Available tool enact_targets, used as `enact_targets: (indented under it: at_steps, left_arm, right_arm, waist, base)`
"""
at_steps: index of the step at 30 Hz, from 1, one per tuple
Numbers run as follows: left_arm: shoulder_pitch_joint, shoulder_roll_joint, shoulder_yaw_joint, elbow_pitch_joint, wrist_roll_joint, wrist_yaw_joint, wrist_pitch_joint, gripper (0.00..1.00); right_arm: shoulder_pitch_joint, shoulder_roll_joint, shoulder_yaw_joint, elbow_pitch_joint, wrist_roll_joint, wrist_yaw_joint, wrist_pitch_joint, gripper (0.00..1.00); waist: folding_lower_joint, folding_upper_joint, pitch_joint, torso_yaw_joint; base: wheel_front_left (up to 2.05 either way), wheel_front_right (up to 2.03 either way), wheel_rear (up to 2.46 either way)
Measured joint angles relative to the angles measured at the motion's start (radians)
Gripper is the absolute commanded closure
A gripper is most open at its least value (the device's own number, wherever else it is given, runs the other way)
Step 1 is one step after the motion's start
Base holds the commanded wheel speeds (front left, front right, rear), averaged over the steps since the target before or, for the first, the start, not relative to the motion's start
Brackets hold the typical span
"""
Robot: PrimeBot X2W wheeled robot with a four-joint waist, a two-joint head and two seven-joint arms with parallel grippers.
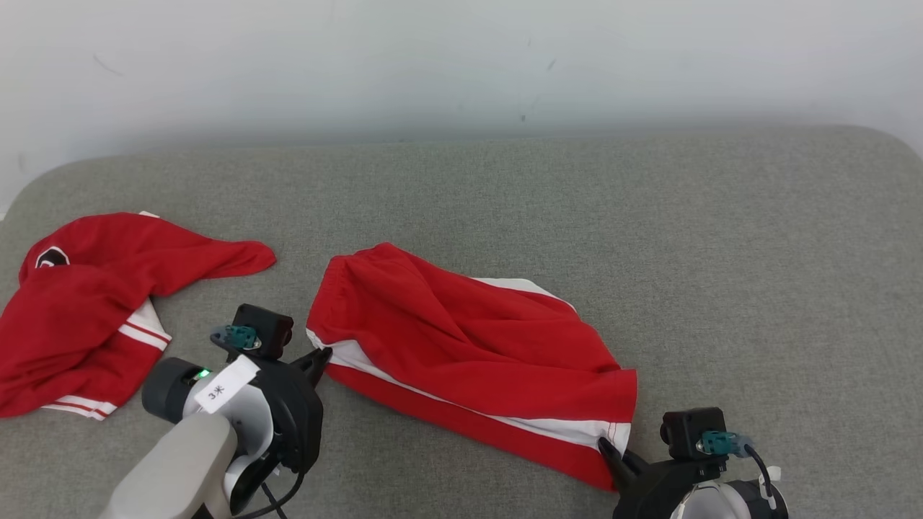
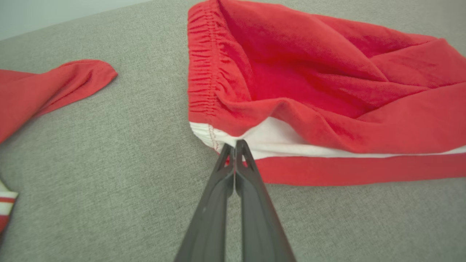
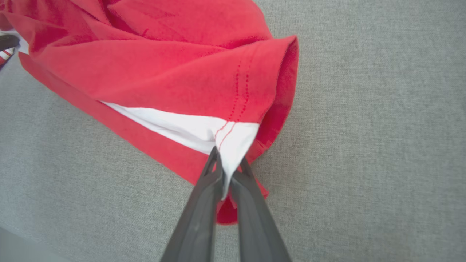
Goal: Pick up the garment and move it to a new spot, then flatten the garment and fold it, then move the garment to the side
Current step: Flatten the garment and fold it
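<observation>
**A:** Which step is shown?

**B:** The pick-up. The red shorts lie rumpled in the middle of the grey cushion. The left gripper is clamped at the white stripe below the waistband and appears to pinch it. The right gripper is clenched on the white hem corner.

**A:** And next?

**B:** Probably a brief opening of the right gripper before it closes again.

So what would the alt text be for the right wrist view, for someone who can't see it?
The right end effector, two dark fingers, pinches the white-striped hem corner of red shorts lying rumpled on a grey fabric surface.
</observation>
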Motion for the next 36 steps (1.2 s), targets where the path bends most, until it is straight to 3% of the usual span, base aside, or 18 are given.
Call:
enact_targets:
  at_steps: [13, 15, 16, 17, 18, 20, 21, 22, 23, 24, 26, 27, 28, 30, 31, 36]
  left_arm:
    - [-0.015, 0.003, -0.060, 0.039, -0.053, -0.007, -0.035, 1.00]
    - [-0.015, 0.003, -0.067, 0.043, -0.058, -0.007, -0.039, 1.00]
    - [-0.015, 0.003, -0.070, 0.045, -0.061, -0.007, -0.044, 1.00]
    - [-0.016, 0.003, -0.073, 0.047, -0.064, -0.007, -0.044, 1.00]
    - [-0.016, 0.003, -0.076, 0.049, -0.065, -0.007, -0.047, 1.00]
    - [-0.016, 0.003, -0.085, 0.051, -0.069, -0.007, -0.051, 1.00]
    - [-0.016, 0.003, -0.090, 0.052, -0.080, -0.007, -0.052, 1.00]
    - [-0.016, 0.003, -0.094, 0.054, -0.090, -0.007, -0.053, 1.00]
    - [-0.017, 0.003, -0.098, 0.056, -0.094, -0.007, -0.054, 1.00]
    - [-0.017, 0.003, -0.100, 0.057, -0.097, -0.007, -0.058, 1.00]
    - [-0.019, 0.004, -0.106, 0.061, -0.098, -0.007, -0.060, 1.00]
    - [-0.022, 0.004, -0.109, 0.063, -0.100, -0.007, -0.062, 1.00]
    - [-0.027, 0.004, -0.114, 0.067, -0.102, -0.007, -0.062, 1.00]
    - [-0.036, 0.004, -0.121, 0.069, -0.109, -0.007, -0.069, 1.00]
    - [-0.036, 0.004, -0.125, 0.070, -0.109, -0.007, -0.069, 1.00]
    - [-0.036, 0.004, -0.139, 0.080, -0.118, -0.007, -0.070, 1.00]
  right_arm:
    - [0.020, -0.001, -0.003, -0.030, 0.000, -0.008, 0.016, 1.00]
    - [0.026, -0.001, -0.003, -0.030, 0.000, -0.008, 0.018, 0.55]
    - [0.026, -0.001, -0.003, -0.031, 0.000, -0.008, 0.018, 0.39]
    - [0.026, -0.001, -0.004, -0.032, 0.000, -0.008, 0.018, 0.04]
    - [0.026, -0.001, -0.005, -0.032, 0.000, -0.008, 0.018, 0.00]
    - [0.026, 0.000, -0.005, -0.034, 0.000, -0.009, 0.023, 0.00]
    - [0.026, 0.000, -0.005, -0.035, 0.000, -0.009, 0.025, 0.35]
    - [0.026, 0.000, -0.005, -0.036, 0.000, -0.009, 0.025, 0.35]
    - [0.026, 0.000, -0.005, -0.037, 0.000, -0.009, 0.025, 0.14]
    - [0.026, 0.001, -0.006, -0.038, 0.000, -0.009, 0.025, 0.00]
    - [0.026, 0.001, -0.009, -0.043, 0.000, -0.009, 0.025, 0.00]
    - [0.026, 0.001, -0.011, -0.045, 0.000, -0.009, 0.026, 0.06]
    - [0.026, 0.001, -0.013, -0.046, 0.000, -0.010, 0.026, 0.51]
    - [0.026, 0.001, -0.013, -0.045, 0.000, -0.016, 0.031, 0.79]
    - [0.027, 0.001, -0.013, -0.045, 0.000, -0.016, 0.034, 1.00]
    - [0.040, 0.002, -0.012, -0.048, 0.000, -0.016, 0.043, 1.00]
  waist:
    - [-0.0002, -0.0001, -0.022, -0.007]
    - [-0.0002, -0.0001, -0.023, -0.007]
    - [-0.0001, 0.0000, -0.023, -0.007]
    - [-0.0002, -0.0001, -0.023, -0.007]
    - [-0.0002, 0.0000, -0.023, -0.007]
    - [-0.0001, 0.0000, -0.024, -0.007]
    - [-0.0001, 0.0000, -0.024, -0.007]
    - [-0.0001, 0.0000, -0.024, -0.007]
    - [-0.0001, -0.0001, -0.024, -0.007]
    - [-0.0001, 0.0000, -0.024, -0.007]
    - [-0.0002, 0.0000, -0.024, -0.007]
    - [-0.0001, 0.0000, -0.025, -0.007]
    - [-0.0001, 0.0000, -0.025, -0.007]
    - [-0.0001, -0.0001, -0.025, -0.007]
    - [-0.0001, 0.0000, -0.025, -0.007]
    - [-0.0001, 0.0000, -0.025, -0.006]
  base:
    - [0.00, 0.00, 0.00]
    - [0.00, 0.00, 0.00]
    - [0.00, 0.00, 0.00]
    - [0.00, 0.00, 0.00]
    - [0.00, 0.00, 0.00]
    - [0.00, 0.00, 0.00]
    - [0.00, 0.00, 0.00]
    - [0.00, 0.00, 0.00]
    - [0.00, 0.00, 0.00]
    - [0.00, 0.00, 0.00]
    - [0.00, 0.00, 0.00]
    - [0.00, 0.00, 0.00]
    - [0.00, 0.00, 0.00]
    - [0.00, 0.00, 0.00]
    - [0.00, 0.00, 0.00]
    - [0.00, 0.00, 0.00]
